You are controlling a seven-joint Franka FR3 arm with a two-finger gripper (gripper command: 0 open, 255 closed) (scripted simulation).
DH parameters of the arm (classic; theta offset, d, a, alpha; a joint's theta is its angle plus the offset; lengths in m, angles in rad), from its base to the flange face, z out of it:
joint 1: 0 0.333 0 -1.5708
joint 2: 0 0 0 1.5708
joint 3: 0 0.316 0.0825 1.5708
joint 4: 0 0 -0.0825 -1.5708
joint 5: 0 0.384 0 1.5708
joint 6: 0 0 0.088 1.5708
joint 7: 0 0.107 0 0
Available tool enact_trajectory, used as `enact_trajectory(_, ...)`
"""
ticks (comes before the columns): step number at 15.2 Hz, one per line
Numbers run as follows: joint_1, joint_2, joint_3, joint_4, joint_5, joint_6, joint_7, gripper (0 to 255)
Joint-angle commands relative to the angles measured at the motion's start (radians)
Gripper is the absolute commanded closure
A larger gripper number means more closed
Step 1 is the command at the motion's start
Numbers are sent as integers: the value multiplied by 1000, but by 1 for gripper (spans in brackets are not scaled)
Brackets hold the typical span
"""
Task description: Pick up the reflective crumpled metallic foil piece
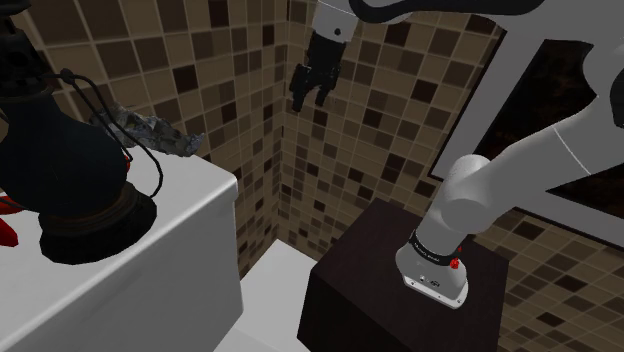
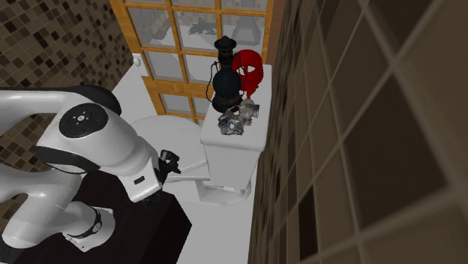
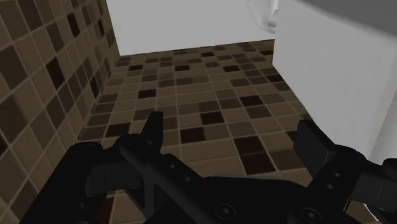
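Observation:
A crumpled silvery foil piece (image 1: 152,134) lies on the flat white top of a toilet tank (image 1: 170,250), near the mosaic wall. The second exterior view shows the foil (image 2: 238,120) at the tank's near end, in front of a black vase-like object (image 2: 225,75). My gripper (image 1: 311,100) hangs in the air to the shoulder view's right of the foil, well apart from it and a little higher. Its fingers (image 3: 151,127) stand apart in front of brown wall tiles, with nothing between them. It also appears beside the arm (image 2: 171,160).
The tall black vase-like object (image 1: 70,170) with a thin wire loop stands on the tank close to the foil. Behind it is a red object (image 2: 249,71). Tiled walls meet in a corner behind the gripper. A wood-framed window (image 2: 187,45) is beyond the tank. The dark stand (image 1: 390,290) sits below.

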Motion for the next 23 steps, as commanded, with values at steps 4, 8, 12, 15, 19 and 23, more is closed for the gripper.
enact_trajectory(4, 45, 102, 53, 84, 38, 63, 5, 0)
enact_trajectory(8, 76, 187, 97, 165, 55, 104, 11, 0)
enact_trajectory(12, 105, 274, 141, 255, 61, 138, 19, 0)
enact_trajectory(15, 127, 340, 174, 330, 58, 159, 28, 0)
enact_trajectory(19, 157, 432, 219, 438, 40, 180, 43, 0)
enact_trajectory(23, 192, 529, 263, 559, 7, 192, 63, 0)
